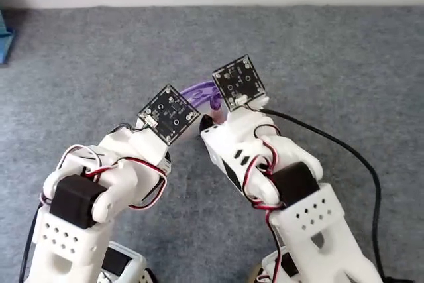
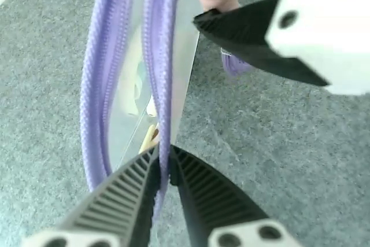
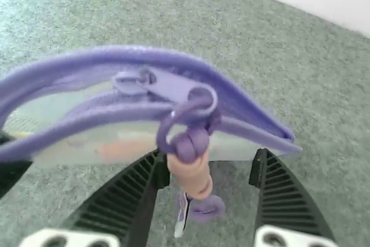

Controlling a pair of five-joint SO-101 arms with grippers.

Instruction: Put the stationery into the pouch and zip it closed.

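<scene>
A clear pouch (image 3: 115, 125) with a purple zipper is held up off the grey mat between the two arms; its purple edge (image 1: 201, 92) shows between the wrist camera boards. My left gripper (image 2: 165, 169) is shut on the pouch's zipper edge (image 2: 165, 85). Something yellowish (image 2: 151, 137) lies inside the pouch. The zipper slider (image 3: 139, 79) carries a ring with a peach and purple bead charm (image 3: 188, 163). That charm hangs between the fingers of my right gripper (image 3: 208, 180), which is open. On one side of the slider the two zipper bands stand apart.
The grey mat (image 1: 318, 64) runs back to a white wall. A blue object (image 1: 3, 38) sits at the far left edge. A black cable (image 1: 358, 157) trails along the right arm's side.
</scene>
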